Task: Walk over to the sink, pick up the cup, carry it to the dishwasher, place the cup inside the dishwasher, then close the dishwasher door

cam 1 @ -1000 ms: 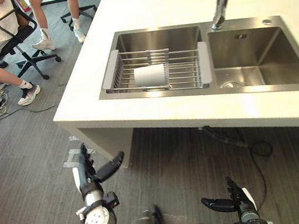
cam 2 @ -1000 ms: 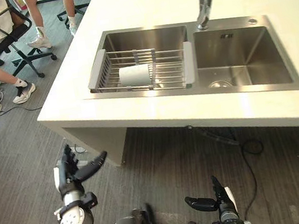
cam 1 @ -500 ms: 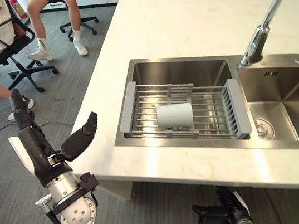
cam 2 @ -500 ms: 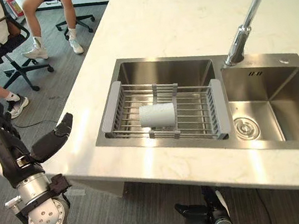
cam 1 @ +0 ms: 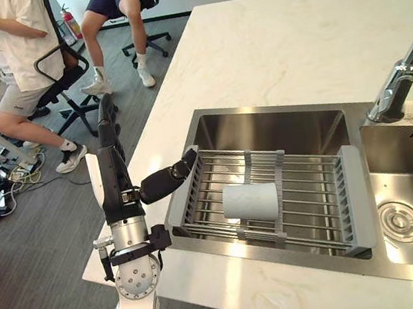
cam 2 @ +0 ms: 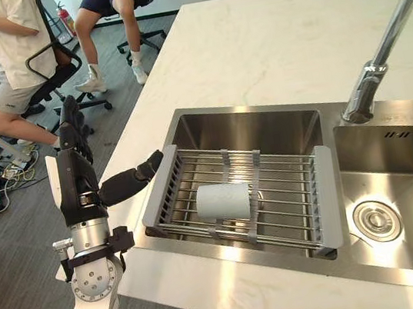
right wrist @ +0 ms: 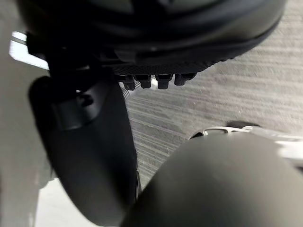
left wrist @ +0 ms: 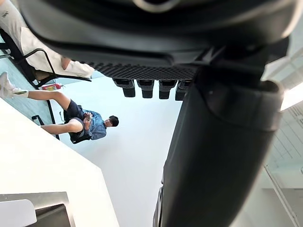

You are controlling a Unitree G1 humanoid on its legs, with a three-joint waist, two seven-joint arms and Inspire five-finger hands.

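Now raised beside dish rack's left end: left hand, fingers straight, empty. Reach over rim; wrap cup lying mid-rack.

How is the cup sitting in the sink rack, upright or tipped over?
Tipped over: the cup lies on its side on the rack.

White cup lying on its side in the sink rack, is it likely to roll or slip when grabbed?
The white cylindrical cup lies on its side on the metal wire rack, so a nudge may roll it. Its smooth wall looks slippery.
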